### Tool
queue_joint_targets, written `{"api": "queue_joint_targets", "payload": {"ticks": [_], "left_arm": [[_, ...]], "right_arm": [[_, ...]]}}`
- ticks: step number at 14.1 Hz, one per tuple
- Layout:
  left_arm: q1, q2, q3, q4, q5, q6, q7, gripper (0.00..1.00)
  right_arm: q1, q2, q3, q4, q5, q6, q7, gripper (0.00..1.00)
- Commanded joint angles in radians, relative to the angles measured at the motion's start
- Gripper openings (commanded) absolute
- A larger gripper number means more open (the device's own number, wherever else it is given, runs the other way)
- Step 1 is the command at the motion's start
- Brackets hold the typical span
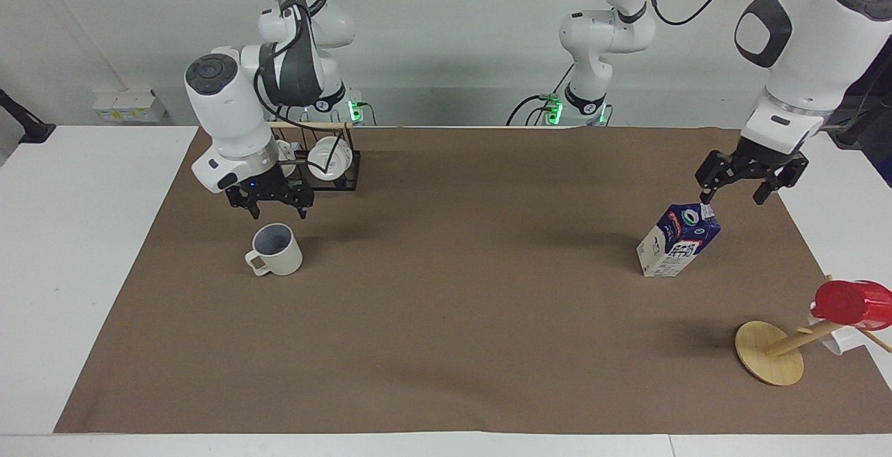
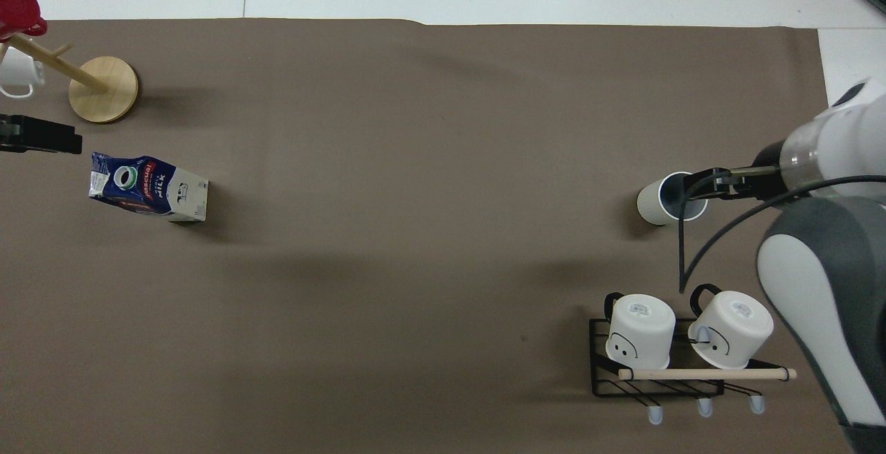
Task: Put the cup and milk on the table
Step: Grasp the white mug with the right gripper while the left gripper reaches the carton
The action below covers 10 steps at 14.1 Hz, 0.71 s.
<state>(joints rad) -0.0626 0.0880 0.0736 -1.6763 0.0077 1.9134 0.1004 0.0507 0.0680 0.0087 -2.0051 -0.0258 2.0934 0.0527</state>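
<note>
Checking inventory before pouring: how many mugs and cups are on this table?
5: the cream mug upright on the brown mat; two white mugs on the black rack; a red cup and a partly hidden white mug on the wooden stand.

Cup point(image 1: 277, 249) and milk point(image 1: 677, 239) upright on table point(image 1: 446, 318)
</note>
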Motion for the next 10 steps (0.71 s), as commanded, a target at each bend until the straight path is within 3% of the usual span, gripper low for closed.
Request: {"api": "queue_joint_targets", "payload": {"ticks": [1,3,9,10], "left_arm": [[0.012,-0.005,-0.003,-0.089,-0.011,0.09,0.005,1.0],[0.012,-0.005,-0.003,-0.126,-0.011,0.11,0.005,1.0],[-0.002,-0.002,-0.003,-0.236,-0.011,0.196,-0.004,1.0],[-0.002,-0.004,-0.003,-0.241,-0.011,0.197,-0.004,1.0]], "right_arm": [[-0.011,0.009,0.0,-0.075,-0.017,0.089,-0.054,1.0],[-0.011,0.013,0.0,-0.116,-0.017,0.163,-0.1,1.0],[-0.014,0.061,-0.001,-0.144,-0.017,0.226,-0.16,1.0],[-0.014,0.065,-0.001,-0.147,-0.017,0.231,-0.16,0.93]]}}
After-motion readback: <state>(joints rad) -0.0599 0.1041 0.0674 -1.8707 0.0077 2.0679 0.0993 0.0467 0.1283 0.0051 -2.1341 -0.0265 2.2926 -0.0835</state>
